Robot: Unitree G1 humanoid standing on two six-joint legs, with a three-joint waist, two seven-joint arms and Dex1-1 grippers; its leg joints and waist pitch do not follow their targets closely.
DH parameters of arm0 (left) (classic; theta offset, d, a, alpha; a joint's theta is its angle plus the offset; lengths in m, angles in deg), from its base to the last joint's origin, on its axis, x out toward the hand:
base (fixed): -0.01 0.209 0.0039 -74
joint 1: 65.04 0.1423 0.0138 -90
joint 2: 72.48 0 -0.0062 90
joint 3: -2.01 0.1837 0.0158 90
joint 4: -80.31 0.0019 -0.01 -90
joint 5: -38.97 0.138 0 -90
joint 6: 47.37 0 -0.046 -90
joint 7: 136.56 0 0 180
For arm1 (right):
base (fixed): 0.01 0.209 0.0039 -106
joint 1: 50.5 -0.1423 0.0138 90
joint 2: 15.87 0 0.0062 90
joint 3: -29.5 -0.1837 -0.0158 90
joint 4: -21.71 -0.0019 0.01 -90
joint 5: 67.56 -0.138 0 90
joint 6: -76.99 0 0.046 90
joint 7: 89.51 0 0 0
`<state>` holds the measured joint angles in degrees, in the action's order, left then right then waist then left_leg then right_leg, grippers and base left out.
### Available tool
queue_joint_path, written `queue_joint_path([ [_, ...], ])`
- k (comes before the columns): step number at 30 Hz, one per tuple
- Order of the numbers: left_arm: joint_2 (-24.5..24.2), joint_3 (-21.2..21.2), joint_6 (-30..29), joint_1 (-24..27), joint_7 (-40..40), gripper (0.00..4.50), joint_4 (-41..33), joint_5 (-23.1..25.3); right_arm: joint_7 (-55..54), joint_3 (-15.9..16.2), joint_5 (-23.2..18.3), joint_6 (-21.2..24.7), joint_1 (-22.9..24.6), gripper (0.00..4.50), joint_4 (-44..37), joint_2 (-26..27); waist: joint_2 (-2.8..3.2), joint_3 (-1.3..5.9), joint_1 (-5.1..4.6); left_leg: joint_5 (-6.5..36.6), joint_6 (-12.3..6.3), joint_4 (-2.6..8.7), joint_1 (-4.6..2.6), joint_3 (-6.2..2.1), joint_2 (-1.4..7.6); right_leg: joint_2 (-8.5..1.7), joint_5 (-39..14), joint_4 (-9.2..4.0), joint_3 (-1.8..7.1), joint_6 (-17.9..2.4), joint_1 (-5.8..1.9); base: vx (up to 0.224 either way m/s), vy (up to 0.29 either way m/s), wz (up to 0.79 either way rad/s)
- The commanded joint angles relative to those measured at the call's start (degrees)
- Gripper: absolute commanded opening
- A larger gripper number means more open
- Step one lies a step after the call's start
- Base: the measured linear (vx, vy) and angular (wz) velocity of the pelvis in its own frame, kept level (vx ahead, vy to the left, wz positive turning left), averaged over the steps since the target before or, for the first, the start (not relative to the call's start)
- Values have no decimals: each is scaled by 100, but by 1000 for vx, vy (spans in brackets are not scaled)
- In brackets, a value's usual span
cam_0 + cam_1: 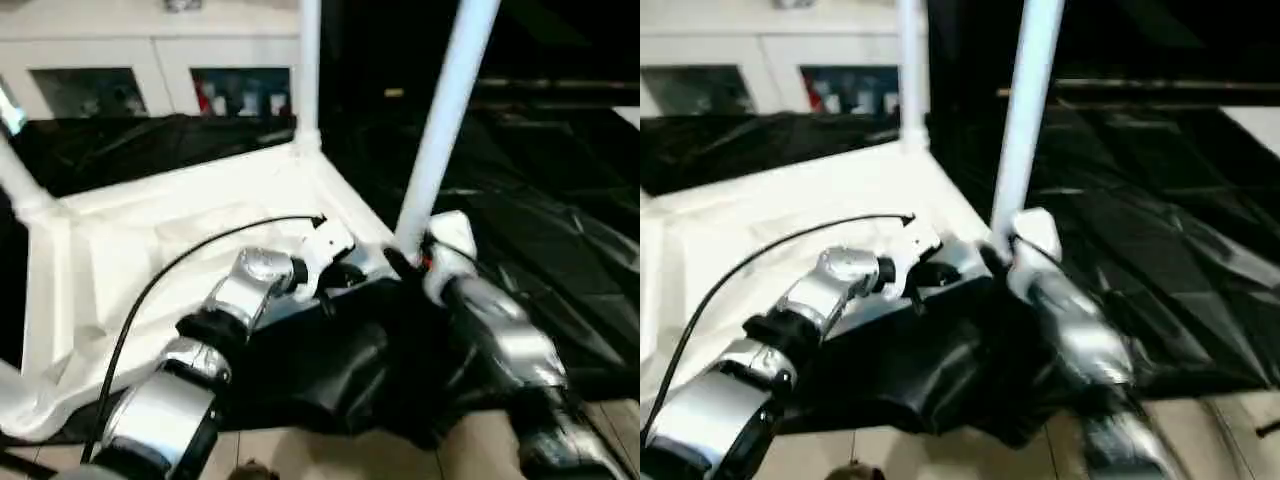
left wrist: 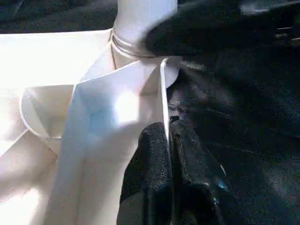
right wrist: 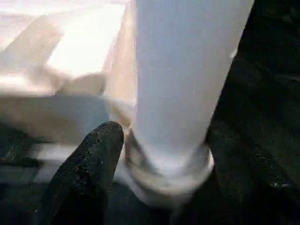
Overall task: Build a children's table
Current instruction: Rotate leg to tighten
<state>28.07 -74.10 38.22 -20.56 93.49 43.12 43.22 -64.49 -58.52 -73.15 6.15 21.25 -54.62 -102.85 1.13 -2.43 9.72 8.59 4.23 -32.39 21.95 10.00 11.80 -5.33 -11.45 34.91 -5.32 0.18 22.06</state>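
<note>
The children's table lies upside down: its white ribbed top [image 1: 150, 230] rests on a black sheet, with white legs standing in the corner sockets. One leg [image 1: 445, 120] rises from the near right corner, another [image 1: 308, 70] from the far corner, and a third [image 1: 20, 175] at the left. My left gripper [image 2: 168, 129] is shut on the top's thin rim [image 2: 164, 93] just beside the near right socket. My right gripper [image 3: 164, 140] straddles the base of that near right leg [image 3: 183, 79], one black finger [image 3: 89, 164] on each side and slightly apart from the tube.
A white glass-door cabinet [image 1: 150, 60] stands behind the table. Crinkled black sheet [image 1: 540, 200] covers the floor to the right and under my arms. Tiled floor [image 1: 330, 455] shows at the near edge. A black cable [image 1: 150, 290] loops over my left forearm.
</note>
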Motion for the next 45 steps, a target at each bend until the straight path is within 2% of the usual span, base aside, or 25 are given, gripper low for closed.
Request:
queue_joint_path([
  [1,20,-32,218,-190,36,0,-27,-49,447,472,-170,335,325,307,-446,-50,-30,375,4,1087,-277,323,-85,-55,139,-363,-106,-383,281,-1049,-305,0,0,0],
  [2,-22,-40,260,-196,94,0,-7,-56,566,561,-212,431,520,307,-761,-167,35,347,4,1323,-208,342,-93,-58,137,-358,-493,-448,284,-973,-300,0,0,0],
  [6,-180,-9,508,-163,400,0,78,-38,638,680,-255,714,880,307,-1457,-273,39,333,-6,1632,-71,377,-106,-76,158,-377,-1173,-515,299,-883,-259,0,0,0],
  [10,-280,-24,560,-135,505,0,85,-48,659,685,-285,966,1048,307,-1850,-337,57,322,11,1526,-67,372,-111,-73,169,-376,-1146,-492,311,-909,-232,0,0,0],
  [14,-429,-50,660,-74,803,0,5,-138,824,796,-364,1037,1120,307,-2121,-437,10,338,22,1361,-88,367,-75,-79,164,-393,-923,-440,306,-903,-256,0,0,0],
  [15,-454,-48,690,-55,864,0,-20,-149,885,827,-368,1030,1092,307,-2128,-462,23,339,23,1338,-93,366,-78,-78,166,-391,-896,-442,305,-913,-250,0,0,0],
  [16,-472,-47,724,-44,918,0,-28,-148,935,849,-376,1026,1063,307,-2137,-484,-22,337,19,1301,-107,359,-74,-71,163,-389,-856,-444,304,-916,-250,0,0,0],
  [17,-507,-36,764,-26,1009,0,-45,-147,997,869,-392,1011,1016,307,-2147,-507,-14,341,24,1260,-123,353,-78,-67,164,-391,-827,-434,304,-936,-246,0,0,0],
  [18,-543,-24,789,-12,1086,0,-59,-143,1090,888,-437,999,969,307,-2163,-530,-42,337,33,1195,-156,347,-70,-66,162,-404,-824,-419,303,-944,-254,0,0,0],
  [19,-600,-4,865,5,1154,0,-63,-115,1211,914,-506,1036,901,307,-2204,-567,-24,338,33,1177,-161,349,-70,-67,166,-401,-829,-417,302,-943,-249,0,0,0],
  [21,-644,12,1030,8,1077,0,-37,-51,1272,953,-506,1068,796,307,-2154,-597,-73,330,23,1147,-178,348,-78,-59,176,-402,-816,-415,306,-945,-242,0,0,0],
  [25,-599,-116,1227,-35,704,0,-28,-78,1210,1013,-359,1072,560,307,-1840,-565,-52,335,33,1138,-116,342,-90,-57,181,-408,-779,-402,309,-958,-232,0,0,0],
  [26,-573,-299,945,-81,903,28,-216,-363,1173,1009,-303,1025,450,314,-1661,-526,-41,338,34,1106,-89,337,-78,-57,170,-408,-725,-385,308,-987,-241,0,0,0],
  [29,-587,-451,688,-116,1073,59,-417,-588,1171,1027,-261,980,360,317,-1516,-530,-27,359,40,1021,-74,314,-96,-48,180,-414,-467,-350,310,-1140,-236,0,0,0],
  [31,-686,-549,446,-90,1201,69,-683,-738,1264,1084,-242,947,310,317,-1440,-577,-40,359,35,950,-99,310,-68,-54,175,-405,-258,-311,296,-1233,-264,0,0,0],
  [35,-1278,-701,-412,342,1499,105,-1616,-968,1543,1237,-224,885,112,317,-1234,-709,-105,347,-28,919,-158,309,-55,-53,162,-410,-393,-290,290,-1177,-287,0,0,0],
  [36,-1278,-701,-412,342,1499,111,-1616,-968,1543,1237,-224,885,112,317,-1234,-709,-78,337,-58,923,-167,314,-55,-46,156,-389,-491,-310,291,-1148,-265,0,0,0],
  [38,-1528,-749,-851,724,1643,123,-2236,-1122,1616,1263,-182,809,-23,317,-1003,-692,-72,342,-74,962,-153,308,-78,-43,166,-387,-541,-303,298,-1164,-245,0,0,0],
  [39,-1560,-752,-920,790,1658,137,-2347,-1144,1623,1266,-175,795,-46,317,-964,-691,-87,340,-84,985,-128,322,-80,-44,178,-392,-591,-296,294,-1199,-239,0,0,0],
  [40,-1734,-766,-1315,1196,1724,146,-3033,-1282,1646,1296,-82,681,-270,317,-571,-669,-135,367,-88,976,-84,321,-78,-64,211,-440,-567,-237,286,-1255,-256,0,0,0],
  [41,-1840,-778,-1573,1495,1733,150,-3527,-1406,1648,1314,-30,622,-385,317,-368,-658,-103,320,-100,1010,-68,330,-86,-23,173,-362,-697,-309,292,-1214,-196,0,0,0],
  [42,-1841,-778,-1574,1496,1733,157,-3528,-1407,1648,1314,-29,622,-385,317,-367,-658,-75,349,-96,1063,-10,322,-118,-38,204,-392,-642,-278,300,-1248,-199,0,0,0],
  [43,-1928,-790,-1801,1786,1720,157,-3988,-1522,1619,1345,55,545,-528,317,-113,-645,-104,333,-100,1136,32,335,-134,-23,205,-360,-591,-284,299,-1274,-180,0,0,0],
  [44,-2061,-802,-2167,2356,1593,182,-4850,-1684,1507,1389,209,355,-863,317,493,-587,-163,304,-132,1238,55,374,-91,-45,210,-368,-627,-266,289,-1300,-211,0,0,0],
  [45,-2085,-806,-2261,2541,1523,182,-5105,-1717,1414,1384,270,268,-1019,317,769,-546,-147,297,-132,1334,84,384,-101,-41,211,-368,-748,-283,287,-1292,-202,0,0,0],
])
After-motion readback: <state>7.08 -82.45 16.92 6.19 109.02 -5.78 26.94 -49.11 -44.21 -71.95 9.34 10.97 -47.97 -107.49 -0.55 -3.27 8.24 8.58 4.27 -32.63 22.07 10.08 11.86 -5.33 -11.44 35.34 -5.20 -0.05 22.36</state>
